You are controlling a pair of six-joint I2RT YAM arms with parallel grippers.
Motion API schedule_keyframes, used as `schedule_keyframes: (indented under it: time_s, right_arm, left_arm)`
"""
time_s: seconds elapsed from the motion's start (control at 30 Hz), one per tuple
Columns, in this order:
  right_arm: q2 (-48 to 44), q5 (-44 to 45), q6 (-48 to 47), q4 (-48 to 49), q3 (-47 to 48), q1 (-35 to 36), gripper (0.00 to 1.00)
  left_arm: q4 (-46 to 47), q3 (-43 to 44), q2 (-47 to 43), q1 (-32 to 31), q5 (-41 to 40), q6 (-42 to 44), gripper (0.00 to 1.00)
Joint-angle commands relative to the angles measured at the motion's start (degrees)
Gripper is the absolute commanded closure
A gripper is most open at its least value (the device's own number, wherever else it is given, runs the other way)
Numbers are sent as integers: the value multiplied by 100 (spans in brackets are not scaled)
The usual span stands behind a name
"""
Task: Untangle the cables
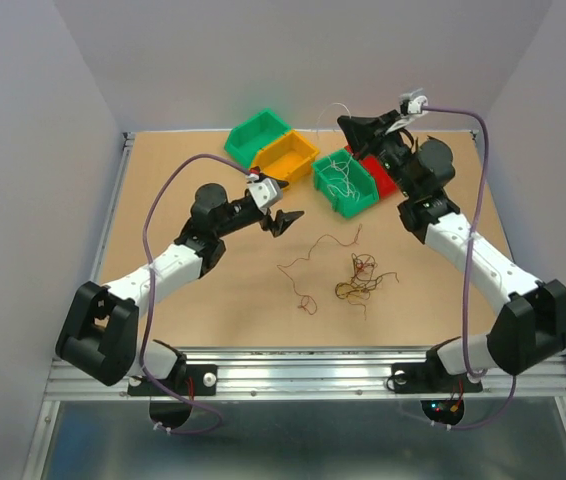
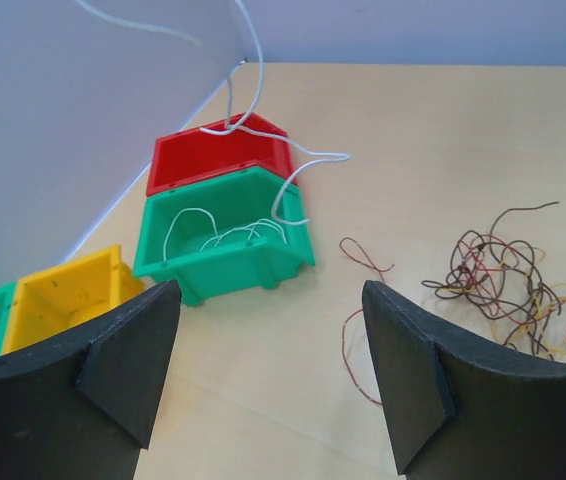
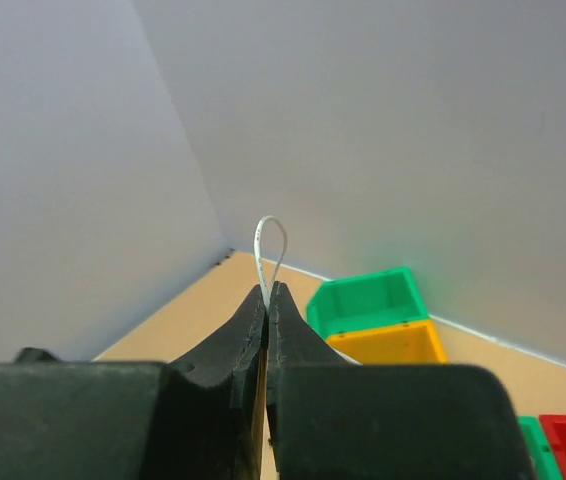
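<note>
A small tangle of red, yellow and dark cables [image 1: 361, 278] lies on the tabletop; the left wrist view shows it at the right [image 2: 493, 275]. A loose reddish strand [image 1: 308, 262] curls left of it [image 2: 346, 345]. My right gripper [image 1: 348, 123] is raised over the back of the table, shut on a white cable [image 3: 270, 245] that loops out above its tips [image 3: 267, 290]. That white cable [image 2: 323, 155] hangs down into a green bin [image 1: 345, 182], which holds more white strands. My left gripper [image 1: 285, 222] hovers open and empty [image 2: 270, 295], left of the loose strand.
A red bin [image 1: 381, 180] stands behind the green bin [image 2: 225, 240]. A yellow bin [image 1: 285, 155] and a second green bin [image 1: 258, 133] sit at the back centre. Grey walls enclose the table on the left, back and right.
</note>
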Motion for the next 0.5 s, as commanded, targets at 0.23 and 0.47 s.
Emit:
schedule_keyframes:
  time_s: [0.23,0.47]
  right_arm:
    - [1267,1269,-1001,138,1037,-92,100]
    - [1777,1892,-1027,269,1187,-285,100]
  left_arm:
    - [197,-175,-518,19,-657,361,16]
    - [197,-210,-571,28,-701,396,16]
